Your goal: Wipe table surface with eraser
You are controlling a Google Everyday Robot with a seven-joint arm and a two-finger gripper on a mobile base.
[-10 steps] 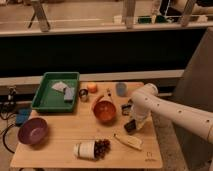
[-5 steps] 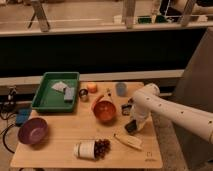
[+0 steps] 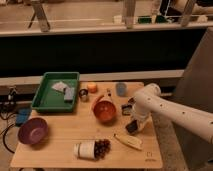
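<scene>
Eraser [image 3: 131,128] — a small black block at the tip of the end effector [image 3: 132,124], low on the right half of the bench [image 3: 60,147], between the orange bowl [image 3: 105,111] and the banana [image 3: 128,142]. Whether the end effector is clenched on it cannot be told. Step judged: the wiping stroke — the next move calls for flat, even pressure and a sweep that clears the banana.

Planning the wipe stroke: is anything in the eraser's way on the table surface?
Yes. By the eraser at the gripper, low on the table surface, lie the banana, camera-side, and the orange bowl, image-left.
</scene>
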